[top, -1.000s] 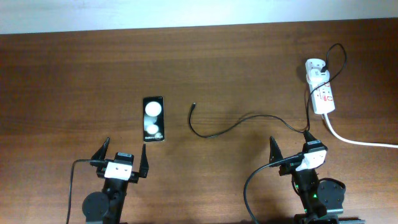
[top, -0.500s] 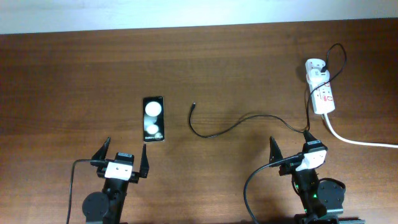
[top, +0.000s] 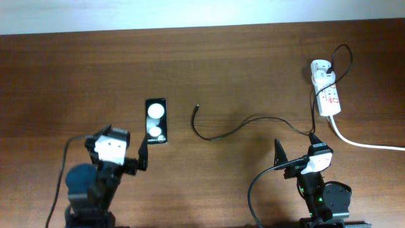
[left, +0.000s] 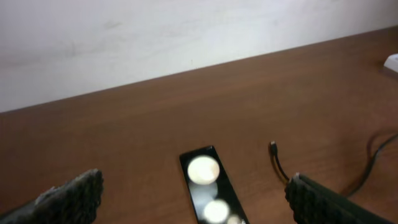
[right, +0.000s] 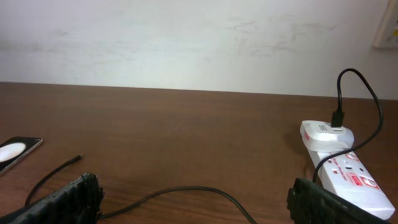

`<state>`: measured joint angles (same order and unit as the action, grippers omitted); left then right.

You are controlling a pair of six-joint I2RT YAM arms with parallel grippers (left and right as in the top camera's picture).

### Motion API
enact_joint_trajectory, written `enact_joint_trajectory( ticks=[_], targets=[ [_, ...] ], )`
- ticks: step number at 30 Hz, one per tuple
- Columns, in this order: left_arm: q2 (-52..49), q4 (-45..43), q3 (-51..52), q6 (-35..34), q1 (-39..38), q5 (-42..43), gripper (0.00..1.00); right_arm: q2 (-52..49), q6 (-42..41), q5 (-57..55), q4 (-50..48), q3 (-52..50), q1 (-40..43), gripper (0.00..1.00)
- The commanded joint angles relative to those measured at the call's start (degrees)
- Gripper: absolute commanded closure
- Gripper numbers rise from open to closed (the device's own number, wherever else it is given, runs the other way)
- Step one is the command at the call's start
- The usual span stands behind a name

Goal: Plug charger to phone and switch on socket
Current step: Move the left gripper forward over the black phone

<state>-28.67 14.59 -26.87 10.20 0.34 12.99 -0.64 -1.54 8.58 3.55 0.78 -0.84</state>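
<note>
The phone [top: 156, 120] lies flat on the table [top: 76, 76], its long axis running away from the robot. Just on its near side, the left claw [top: 119, 151] gapes wide, empty. The charger [top: 234, 128] has its tip right of the phone, and the cable trails further right to the power strip [top: 328, 94]. The right claw [top: 295, 151] is spread wide, empty.

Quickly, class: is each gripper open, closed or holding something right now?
Left gripper: open, holding nothing.
Right gripper: open, holding nothing.
</note>
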Motion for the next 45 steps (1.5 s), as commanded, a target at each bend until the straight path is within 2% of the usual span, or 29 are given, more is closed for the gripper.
enact_joint_trajectory(
  ticks=[1, 5, 7, 13, 20, 23, 25, 33, 45],
  targets=[
    [-9.46, 3.93, -9.44, -0.50, -0.28, 2.25, 0.01, 0.46, -0.37, -0.46, 0.07, -0.46, -0.37, 0.02],
    [-24.33, 11.28, -23.61, -0.50, -0.28, 6.95, 0.01, 0.46, -0.39, -0.46, 0.07, -0.46, -0.37, 0.01],
    [-35.43, 21.27, -35.76, -0.50, -0.28, 9.29, 0.01, 0.46, -0.39, -0.44, 0.07, -0.46, -0.37, 0.01],
    [-51.19, 41.77, -54.38, -0.48, -0.28, 11.65, 0.01, 0.46, -0.37, -0.46, 0.07, -0.46, -0.37, 0.01],
    [-56.87, 42.93, -54.38, -1.60, -0.33, 18.82, 0.01, 0.46, -0.39, -0.46, 0.07, -0.46, -0.37, 0.01],
    [-59.89, 42.21, -54.38, -4.11, -0.35, 18.88, 0.01, 0.46, -0.37, -0.44, 0.07, -0.46, -0.37, 0.01],
    [-63.67, 41.94, -54.38, -6.25, -1.25, 16.17, 0.01, 0.46, -0.37, -0.46, 0.07, -0.46, -0.37, 0.01],
    [-74.10, 39.65, -54.38, -19.63, -8.24, -6.21, 0.01, 0.46, -0.37, -0.44, 0.07, -0.46, -0.37, 0.01],
    [-87.45, 35.10, -54.38, -20.02, -8.35, -7.10, 0.01, 0.46, -0.37, -0.46, 0.07, -0.46, -0.37, 0.01]
  ],
)
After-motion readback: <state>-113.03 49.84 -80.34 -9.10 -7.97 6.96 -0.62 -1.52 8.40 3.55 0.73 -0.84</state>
